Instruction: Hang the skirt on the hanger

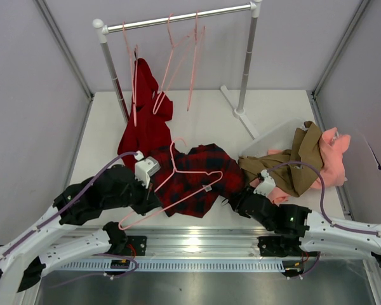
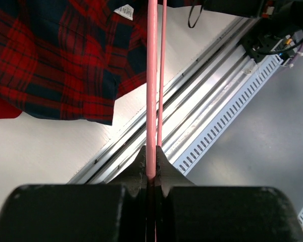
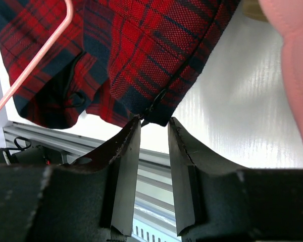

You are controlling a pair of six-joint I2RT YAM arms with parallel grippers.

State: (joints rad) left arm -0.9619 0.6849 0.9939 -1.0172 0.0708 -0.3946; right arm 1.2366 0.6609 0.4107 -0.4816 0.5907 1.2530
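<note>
The red and navy plaid skirt (image 1: 200,170) lies on the table between the two arms. A pale-pink hanger (image 1: 178,173) lies over it, hook towards the back. My left gripper (image 1: 155,189) is shut on the hanger's thin rod (image 2: 151,101) near its left side; the skirt (image 2: 55,55) lies to the left of the rod in the left wrist view. My right gripper (image 1: 231,199) is open at the skirt's right near corner. In the right wrist view its jaws (image 3: 154,123) stand apart with the skirt's dark hem (image 3: 156,55) just at the fingertips, not pinched; the hanger (image 3: 35,60) crosses at upper left.
A clothes rail (image 1: 178,20) at the back holds several pink hangers (image 1: 178,60). A plain red garment (image 1: 146,121) drapes from it to the table. Tan and pink clothes (image 1: 311,159) pile at the right by a clear bin (image 1: 273,136). A metal rail (image 1: 197,244) runs along the near edge.
</note>
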